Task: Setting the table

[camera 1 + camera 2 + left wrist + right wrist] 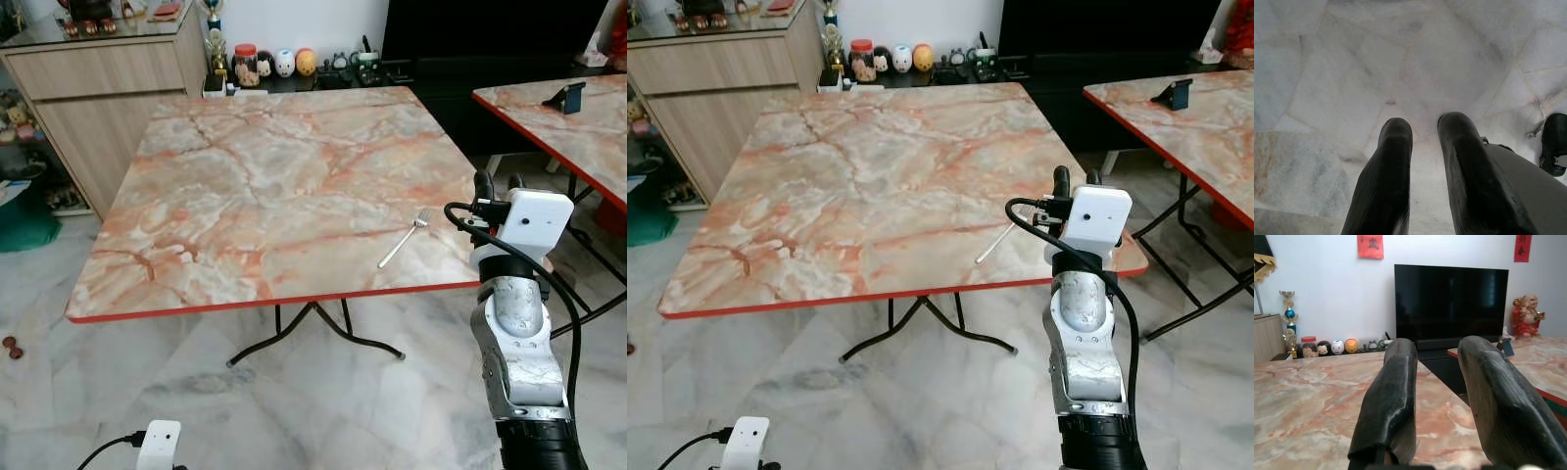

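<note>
A fork (pixel 405 238) lies flat on the marble bench (pixel 265 186) near its front right corner, long axis diagonal, tines pointing away and rightward. The right end effector (pixel 1436 396) hovers just beside that corner, fingers parted, empty. The left end effector (pixel 1422 171) hangs over the floor (pixel 1352 73), slightly open, empty.

Marble table (pixel 245 196): broad open surface; sole obstacle a fork (pixel 404 239) near the right front edge. Second table (pixel 578 127) stands right, a floor gap between them. Cabinet (pixel 108 98) far left.
</note>
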Robot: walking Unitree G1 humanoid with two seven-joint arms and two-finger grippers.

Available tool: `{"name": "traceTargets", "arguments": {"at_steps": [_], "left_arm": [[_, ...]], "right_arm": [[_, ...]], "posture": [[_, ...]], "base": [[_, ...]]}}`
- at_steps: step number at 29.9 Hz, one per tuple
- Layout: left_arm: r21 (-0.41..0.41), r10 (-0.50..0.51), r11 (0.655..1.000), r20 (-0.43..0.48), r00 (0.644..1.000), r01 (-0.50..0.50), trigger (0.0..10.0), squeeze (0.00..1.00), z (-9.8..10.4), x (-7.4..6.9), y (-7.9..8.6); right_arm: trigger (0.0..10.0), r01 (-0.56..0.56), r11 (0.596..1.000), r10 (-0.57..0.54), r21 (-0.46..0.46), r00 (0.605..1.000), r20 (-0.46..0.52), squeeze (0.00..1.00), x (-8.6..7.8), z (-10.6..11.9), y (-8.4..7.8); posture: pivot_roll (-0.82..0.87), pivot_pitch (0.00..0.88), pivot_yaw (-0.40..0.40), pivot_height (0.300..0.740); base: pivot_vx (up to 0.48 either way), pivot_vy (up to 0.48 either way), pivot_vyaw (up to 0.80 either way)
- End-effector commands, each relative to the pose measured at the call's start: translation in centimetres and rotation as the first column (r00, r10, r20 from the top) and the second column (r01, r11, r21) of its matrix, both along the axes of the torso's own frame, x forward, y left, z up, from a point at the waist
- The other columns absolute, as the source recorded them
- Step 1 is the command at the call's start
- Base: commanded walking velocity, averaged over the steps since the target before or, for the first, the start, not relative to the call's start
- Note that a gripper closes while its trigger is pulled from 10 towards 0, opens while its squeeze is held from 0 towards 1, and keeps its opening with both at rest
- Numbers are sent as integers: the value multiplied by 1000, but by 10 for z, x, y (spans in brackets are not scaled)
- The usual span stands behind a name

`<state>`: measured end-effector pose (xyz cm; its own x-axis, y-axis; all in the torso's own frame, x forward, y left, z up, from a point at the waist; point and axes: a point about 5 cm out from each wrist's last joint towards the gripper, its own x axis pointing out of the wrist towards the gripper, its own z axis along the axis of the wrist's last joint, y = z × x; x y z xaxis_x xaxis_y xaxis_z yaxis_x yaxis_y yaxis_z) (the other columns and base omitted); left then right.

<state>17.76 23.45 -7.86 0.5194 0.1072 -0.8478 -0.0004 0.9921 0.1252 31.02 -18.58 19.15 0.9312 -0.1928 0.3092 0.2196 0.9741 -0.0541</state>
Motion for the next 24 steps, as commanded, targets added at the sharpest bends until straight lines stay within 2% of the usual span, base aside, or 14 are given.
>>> {"name": "traceTargets", "arguments": {"at_steps": [1,15,24], "left_arm": [[14,-14,1000,-17,1000,14,10000,0,-2,-3,0],[14,-10,1000,-13,1000,10,10000,0,-1,-2,0],[17,-19,1000,-12,1000,19,10000,0,0,-1,0]], "right_arm": [[10000,-6,1000,6,-2,1000,-9,0,-2,0,1],[10000,-18,1000,18,-13,999,-27,0,-2,-2,2],[10000,-60,998,59,-1,986,-155,0,-3,-24,15]], "posture": [[-71,0,0,740],[-76,0,-3,740],[-81,0,2,740]], "base": [[289,0,0],[293,0,0],[284,0,0]]}}
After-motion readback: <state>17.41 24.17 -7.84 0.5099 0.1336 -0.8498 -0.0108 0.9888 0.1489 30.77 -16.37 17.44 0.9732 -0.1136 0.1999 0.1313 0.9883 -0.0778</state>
